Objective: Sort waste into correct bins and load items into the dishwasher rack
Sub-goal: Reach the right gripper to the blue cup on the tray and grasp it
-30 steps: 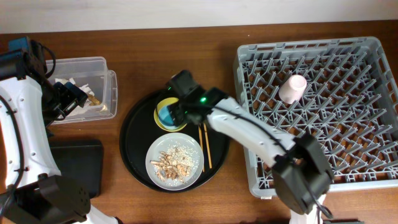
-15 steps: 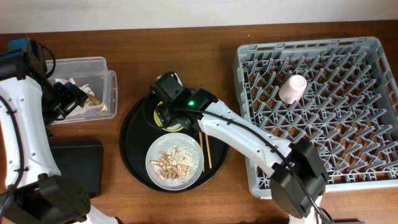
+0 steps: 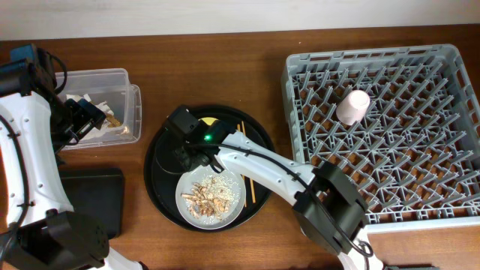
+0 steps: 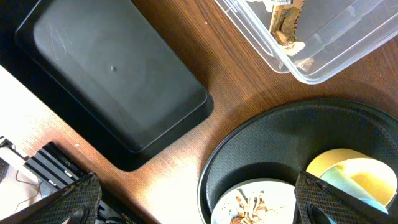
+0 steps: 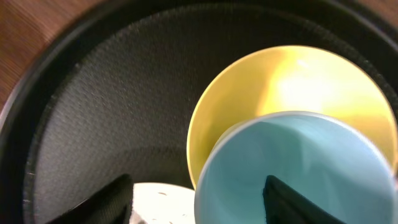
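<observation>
Right gripper hovered, jaws spread, over the cup nested in the bowl at the far edge of the tray. Loading step, I'd say: next, pinch the rim and carry it to the rack.

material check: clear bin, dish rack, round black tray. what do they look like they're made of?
Clear bin: probably transparent, glossy plastic; the wood of the table shows through its walls.
Dish rack: grey moulded plastic with a matte look, its lattice of pegs apparently one piece.
Round black tray: black, likely plastic, with a finely pebbled surface that looks non-slip; the grain shows in the right wrist view.
</observation>
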